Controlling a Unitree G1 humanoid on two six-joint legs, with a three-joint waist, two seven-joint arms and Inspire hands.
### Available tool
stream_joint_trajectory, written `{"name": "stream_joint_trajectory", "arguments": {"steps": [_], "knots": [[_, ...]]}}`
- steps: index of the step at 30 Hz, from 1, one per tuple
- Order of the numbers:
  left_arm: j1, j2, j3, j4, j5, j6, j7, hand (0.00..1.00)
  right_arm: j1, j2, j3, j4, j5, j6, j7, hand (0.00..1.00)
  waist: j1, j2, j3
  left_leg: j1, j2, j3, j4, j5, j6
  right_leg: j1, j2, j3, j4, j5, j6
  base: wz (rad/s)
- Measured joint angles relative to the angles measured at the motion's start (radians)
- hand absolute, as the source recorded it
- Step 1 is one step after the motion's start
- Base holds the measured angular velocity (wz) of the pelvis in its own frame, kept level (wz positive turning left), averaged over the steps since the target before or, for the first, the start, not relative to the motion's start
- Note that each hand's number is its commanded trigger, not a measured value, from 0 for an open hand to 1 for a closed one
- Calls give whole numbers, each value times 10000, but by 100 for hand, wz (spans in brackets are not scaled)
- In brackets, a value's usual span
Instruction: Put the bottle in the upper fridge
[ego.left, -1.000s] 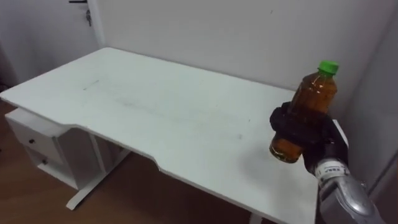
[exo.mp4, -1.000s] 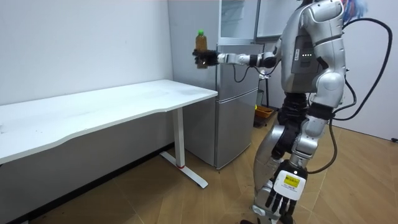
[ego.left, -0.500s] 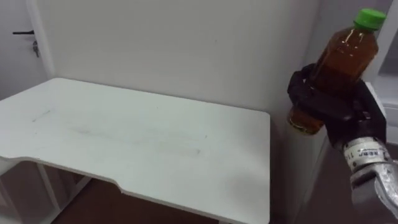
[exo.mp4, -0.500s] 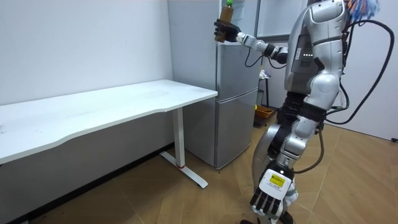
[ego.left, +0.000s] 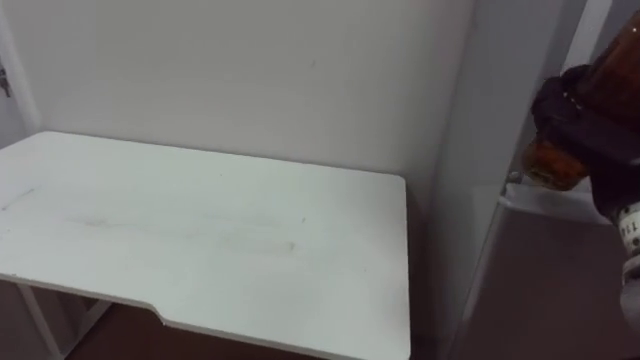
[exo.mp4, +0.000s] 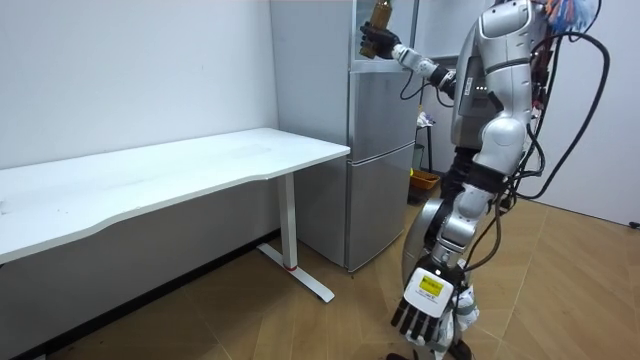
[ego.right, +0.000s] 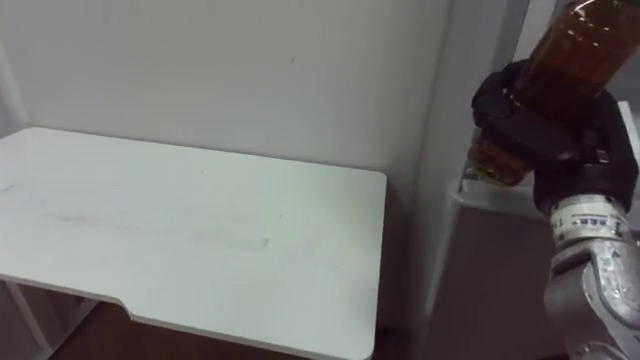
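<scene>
High beside the fridge (exo.mp4: 380, 150), with right hand (ego.right: 545, 135) wrapped round the bottle (ego.right: 580, 50), hold upright and ease into its upper compartment.

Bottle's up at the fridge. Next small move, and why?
Probably ease the right hand forward. Its fingers are curled round the bottle, raised at the front of the upper compartment of the fridge and not yet inside. The left hand hangs open, low.
</scene>
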Motion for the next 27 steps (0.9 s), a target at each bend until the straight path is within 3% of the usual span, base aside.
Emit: {"name": "stream_joint_trajectory", "arguments": {"steps": [7, 13, 17, 19, 27], "knots": [[-19, 33, 174, -3, 6, 32, 47, 0, 0, -370, -206, 36, 94, 86, 19, 100, -183, -203, 108, 111, 42, 50, 110, -80, -15, 59, 34, 90, -101, -5, -3, -3], [-8, 53, 461, -1, 28, 77, 47, 0, 5, -419, -283, 37, 540, 324, 94, 100, -282, -354, 8, 116, 132, 85, 218, -197, -42, 179, 99, 70, -178, 14, -19, -1], [85, 48, 569, -1, 54, 78, 53, 0, 5, -498, -450, 121, 530, 389, 49, 100, -262, -332, 4, 206, 170, 197, 210, -236, -52, 314, 108, 63, -166, 14, -20, 0], [142, 49, 566, -1, 62, 83, 64, 0, -5, -866, -462, 604, 536, 390, -43, 100, -239, -336, 7, 253, 182, 198, 213, -244, -53, 373, 110, 64, -166, 15, -20, 0], [290, 62, 624, -174, 79, 84, 220, 0, -58, -1081, -552, 2132, 949, 409, -700, 100, -133, -269, 24, 199, 297, 339, 464, -418, -74, 231, 171, 261, -16, 5, -42, -9]]}}
